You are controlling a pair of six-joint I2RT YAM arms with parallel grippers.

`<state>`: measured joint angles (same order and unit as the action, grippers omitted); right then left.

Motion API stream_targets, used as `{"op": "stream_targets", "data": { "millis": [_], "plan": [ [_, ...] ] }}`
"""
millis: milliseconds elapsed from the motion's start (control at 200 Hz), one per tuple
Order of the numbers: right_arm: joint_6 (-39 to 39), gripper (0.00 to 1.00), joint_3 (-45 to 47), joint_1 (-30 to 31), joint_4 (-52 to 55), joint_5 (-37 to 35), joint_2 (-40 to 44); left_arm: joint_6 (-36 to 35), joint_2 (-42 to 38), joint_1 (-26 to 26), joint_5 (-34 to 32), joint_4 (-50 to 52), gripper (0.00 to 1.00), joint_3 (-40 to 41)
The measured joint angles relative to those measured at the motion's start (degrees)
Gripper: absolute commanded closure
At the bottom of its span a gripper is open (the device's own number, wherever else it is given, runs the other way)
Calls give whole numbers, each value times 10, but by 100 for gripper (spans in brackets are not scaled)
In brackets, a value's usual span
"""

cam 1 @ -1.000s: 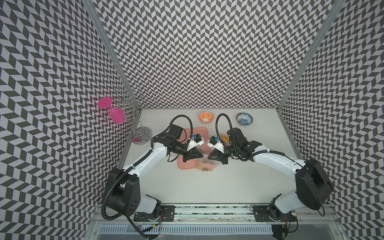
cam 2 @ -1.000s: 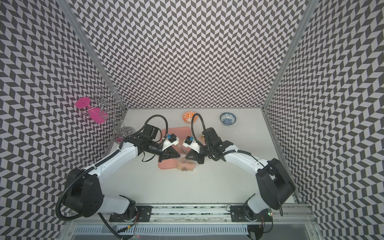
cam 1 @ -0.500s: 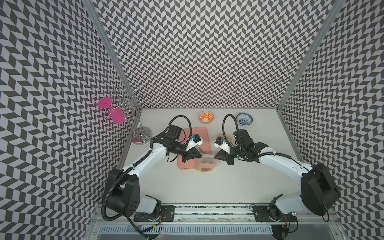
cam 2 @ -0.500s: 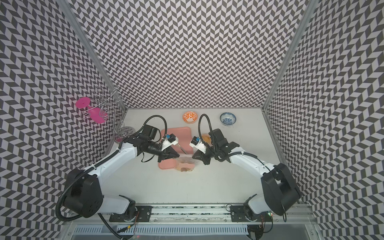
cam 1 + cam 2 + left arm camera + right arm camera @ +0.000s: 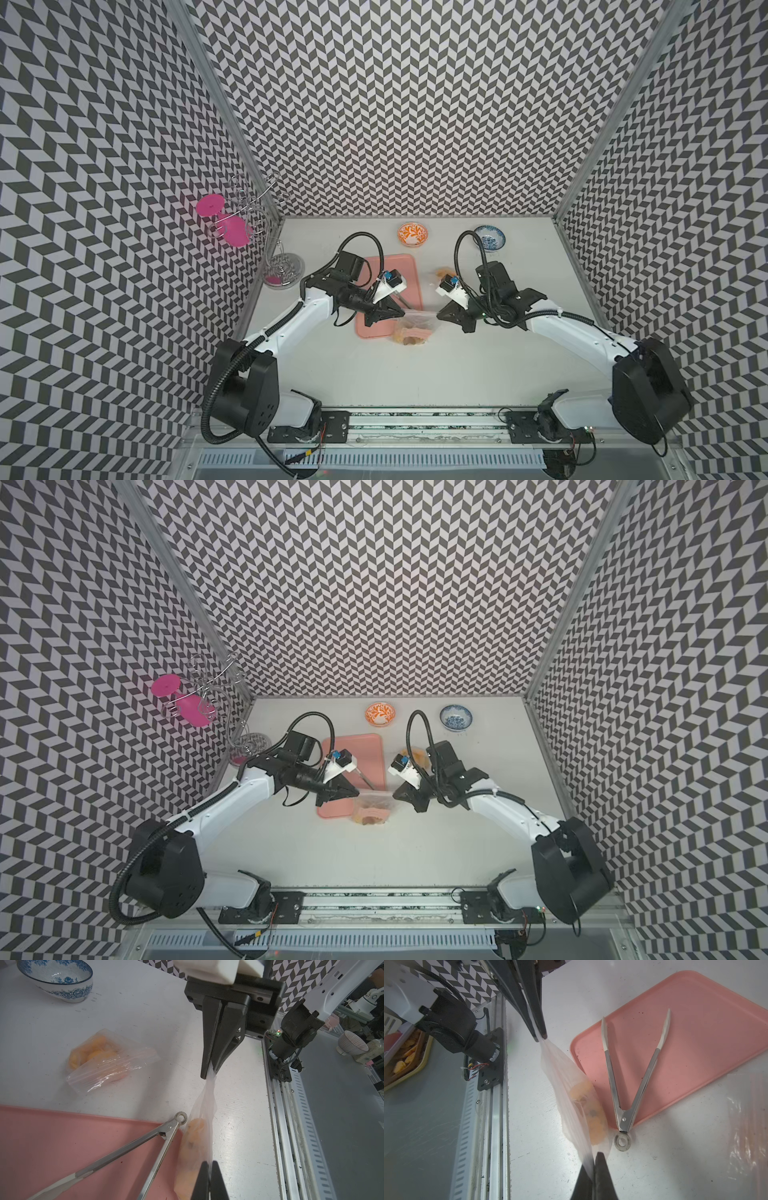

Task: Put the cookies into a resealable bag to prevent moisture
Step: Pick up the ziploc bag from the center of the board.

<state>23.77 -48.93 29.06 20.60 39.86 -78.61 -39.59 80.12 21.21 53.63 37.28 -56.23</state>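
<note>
Left gripper (image 5: pixel 540 1038): clamped on one end of the top edge of the resealable bag (image 5: pixel 415 326), above the corner of the tray (image 5: pixel 706 1032) nearest the arm bases
Right gripper (image 5: pixel 210 1072): pinched tight on the other end of that edge, just off the tray's side
Change: a second earlier the right gripper sat almost against the left gripper; it had since slid outward along the bag's mouth, away from the tray, and the edge was drawn taut between them. The left gripper had held its place. Judged: a pass along the zip strip, so the seal was likely pressed closed
Cookies (image 5: pixel 593 1122): yellow-orange, seen inside the bag, heaped low in its belly beside the tray's corner
Orientation: mouth up, belly hanging down; long axis along the stretched top edge, running crosswise off the tray's side. Whether the belly rested on the table (image 5: pixel 457 374) could not be told
Also: tongs (image 5: pixel 624 1119) open on the tray
</note>
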Motion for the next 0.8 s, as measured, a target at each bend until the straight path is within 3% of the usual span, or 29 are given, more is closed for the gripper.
{"op": "stream_targets", "data": {
  "millis": [60,160,526,796],
  "plan": [
    [-1,84,5,-5,3,-9,5,1,0,-1,0,0,100,0],
    [-3,100,12,-13,10,-22,9,1,0,-3,0,1,100,1],
    [-14,100,6,-18,38,-17,24,24,0,2,0,1,100,-2],
    [-17,100,-20,-42,130,-49,100,68,24,63,4,2,100,-86]
  ]
}}
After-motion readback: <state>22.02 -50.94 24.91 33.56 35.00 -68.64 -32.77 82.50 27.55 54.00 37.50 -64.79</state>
